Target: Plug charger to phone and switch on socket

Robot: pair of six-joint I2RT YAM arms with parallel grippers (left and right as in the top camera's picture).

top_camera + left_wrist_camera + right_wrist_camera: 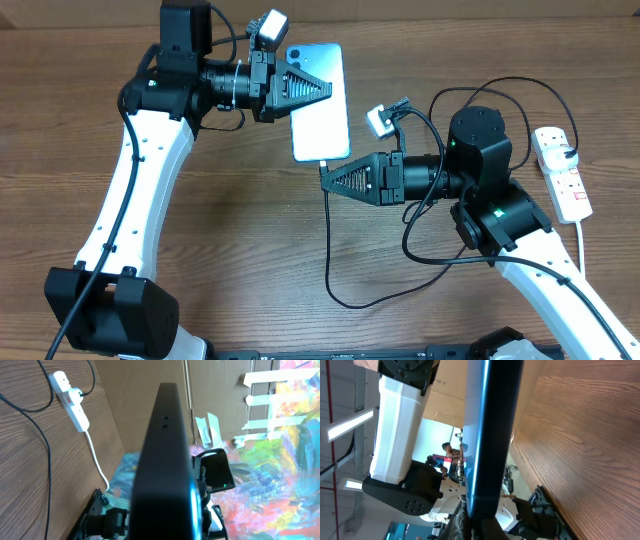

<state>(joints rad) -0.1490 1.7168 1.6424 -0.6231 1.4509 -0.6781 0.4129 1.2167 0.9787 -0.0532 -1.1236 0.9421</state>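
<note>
The phone point(322, 105) is held above the table, its light blue back facing the overhead camera. My left gripper point(327, 88) is shut on its left long edge. In the left wrist view the phone point(165, 460) shows edge-on, dark, and hides the fingers. My right gripper point(322, 178) is shut on the connector end of the charger, right at the phone's bottom edge. Whether the tip is seated I cannot tell. The charger cable point(330, 250) hangs down in a loop and runs right to the white socket point(562, 172), where its white plug point(569, 153) sits. The phone point(492, 425) also fills the right wrist view edge-on.
The socket point(70, 402) lies near the table's right edge, and its white cord point(97, 462) runs off the table. Slack black cable point(440, 258) curls around my right arm. Both arms meet at the middle back of the wooden table point(240, 220).
</note>
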